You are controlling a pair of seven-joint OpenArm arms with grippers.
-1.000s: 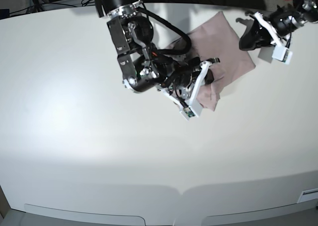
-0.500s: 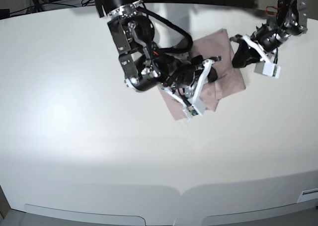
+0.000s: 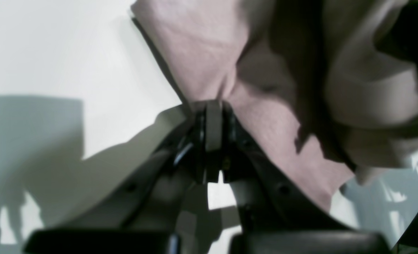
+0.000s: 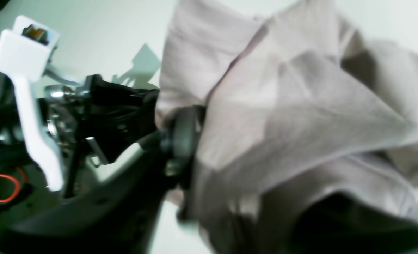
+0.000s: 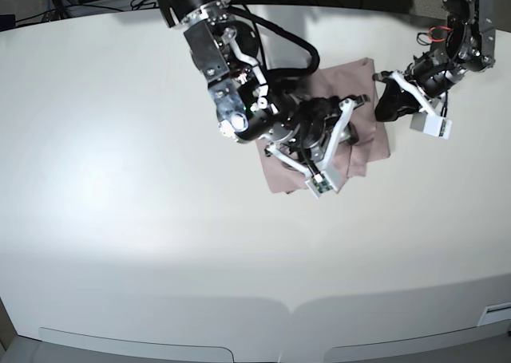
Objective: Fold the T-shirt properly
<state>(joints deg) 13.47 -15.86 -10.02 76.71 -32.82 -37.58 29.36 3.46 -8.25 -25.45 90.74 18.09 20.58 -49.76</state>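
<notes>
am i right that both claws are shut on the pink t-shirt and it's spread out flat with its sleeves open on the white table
Not quite. Both claws do grip the T-shirt, the left claw and the right claw each pinching cloth, on the white table. But it isn't spread out: the base view shows it crumpled and bunched up, no sleeves laid open.

A wide white table (image 5: 120,219) with a curved front edge is carrying everything here. A dusty pink T-shirt (image 5: 275,175) is lying directly on it just right of center, bunched and partly folded, its lower left corner spreading flat on the surface. In the wrist views the cloth (image 3: 195,53) is rumpling over the pale tabletop (image 3: 54,46).
</notes>
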